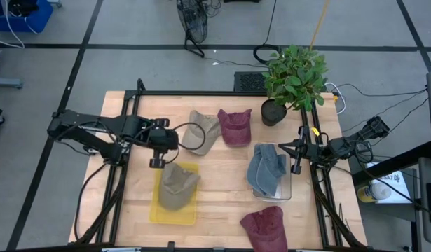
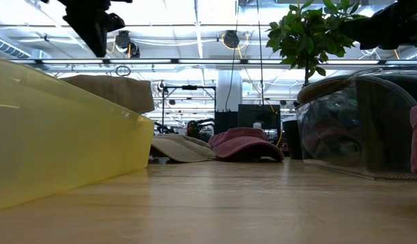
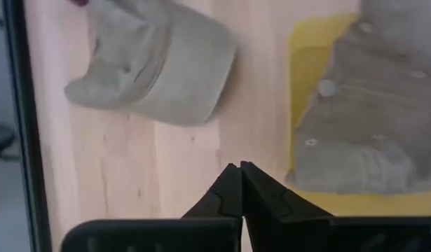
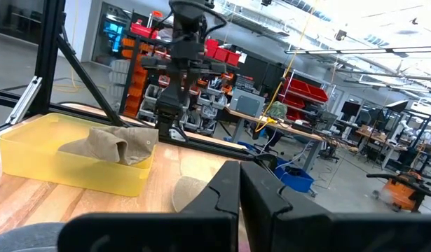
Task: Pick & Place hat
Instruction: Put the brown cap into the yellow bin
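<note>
A tan hat lies in the yellow tray at the near left, its crown up. My left gripper hangs shut above the table by the tray's far edge, fingers pointing down, holding nothing. A second tan hat lies flat on the table beyond it, next to a maroon hat. My right gripper waits shut at the right edge, raised and about level, with nothing in it.
A clear bin at the right holds a blue hat. Another maroon hat lies at the near edge. A potted plant stands at the far right corner. A black frame borders the table.
</note>
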{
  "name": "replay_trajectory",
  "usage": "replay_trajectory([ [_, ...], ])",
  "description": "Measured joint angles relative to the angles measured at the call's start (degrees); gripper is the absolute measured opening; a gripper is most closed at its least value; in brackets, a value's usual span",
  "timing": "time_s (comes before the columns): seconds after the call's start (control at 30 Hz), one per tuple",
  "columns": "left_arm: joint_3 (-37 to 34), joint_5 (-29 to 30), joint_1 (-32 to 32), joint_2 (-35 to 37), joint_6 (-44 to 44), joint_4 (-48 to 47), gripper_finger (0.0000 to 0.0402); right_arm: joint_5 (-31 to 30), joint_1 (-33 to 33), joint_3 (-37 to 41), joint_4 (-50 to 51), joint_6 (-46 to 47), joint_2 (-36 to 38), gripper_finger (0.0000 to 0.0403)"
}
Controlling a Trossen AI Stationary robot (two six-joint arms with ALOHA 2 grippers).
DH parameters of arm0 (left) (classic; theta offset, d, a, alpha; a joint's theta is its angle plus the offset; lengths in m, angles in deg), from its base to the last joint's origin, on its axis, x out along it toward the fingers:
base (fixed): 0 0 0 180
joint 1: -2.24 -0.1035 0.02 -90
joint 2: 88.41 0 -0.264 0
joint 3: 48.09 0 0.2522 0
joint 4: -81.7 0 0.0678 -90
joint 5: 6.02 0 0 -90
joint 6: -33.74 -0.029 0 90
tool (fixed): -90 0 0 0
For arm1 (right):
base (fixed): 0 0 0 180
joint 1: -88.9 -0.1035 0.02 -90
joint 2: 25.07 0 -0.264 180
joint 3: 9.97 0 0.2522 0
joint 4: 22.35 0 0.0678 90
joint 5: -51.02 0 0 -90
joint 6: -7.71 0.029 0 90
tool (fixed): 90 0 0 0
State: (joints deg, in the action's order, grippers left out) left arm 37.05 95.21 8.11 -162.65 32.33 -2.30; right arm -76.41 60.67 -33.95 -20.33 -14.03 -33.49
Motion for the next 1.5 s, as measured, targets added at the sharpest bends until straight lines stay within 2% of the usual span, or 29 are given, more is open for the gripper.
replay_trajectory([
  [0.17, 0.02, -4.27, 0.67, -0.02, -4.34, 0.4, 0.0004, -0.02, 0.01, 0.0, 0.0, 0.0, 0.0, 0.0],
  [0.43, 0.02, -4.29, 0.81, 0.01, -4.45, 0.32, 0.0004, 0.0, 0.02, 0.0, 0.0, 0.0, 0.0, 0.0],
  [0.63, 0.02, -3.0, 0.81, 0.01, -4.08, 0.39, 0.0005, 0.0, 0.0, 0.0, 0.0, 0.0, 0.0, 0.0],
  [0.7, 0.02, -0.47, 0.52, 0.01, -1.89, 1.12, 0.0004, 0.0, 0.0, 0.0, 0.0, 0.0, 0.0, 0.0],
  [0.8, 0.12, 4.09, -1.65, -0.46, 1.33, 4.25, 0.0009, 0.0, 0.0, 0.0, -0.04, 0.0, 0.0, 0.0],
  [0.93, 1.16, 3.36, -5.64, -2.64, -0.96, 7.52, 0.0004, 0.0, 0.01, 0.0, -0.21, 0.0, -0.01, 0.0],
  [1.17, 5.03, 0.92, -11.57, -11.46, -9.98, 10.71, 0.0004, 0.08, 0.02, 0.02, -0.26, -0.24, -0.02, 0.0],
  [1.4, 15.39, -0.25, -16.76, -26.04, -14.41, 16.07, 0.0012, 0.11, 0.02, 0.02, 0.01, -0.4, -0.01, 0.0],
  [1.5, 20.08, -6.29, -18.97, -31.44, -14.72, 15.75, 0.0012, 0.15, 0.02, 0.02, 0.19, -0.42, -0.02, 0.0],
])
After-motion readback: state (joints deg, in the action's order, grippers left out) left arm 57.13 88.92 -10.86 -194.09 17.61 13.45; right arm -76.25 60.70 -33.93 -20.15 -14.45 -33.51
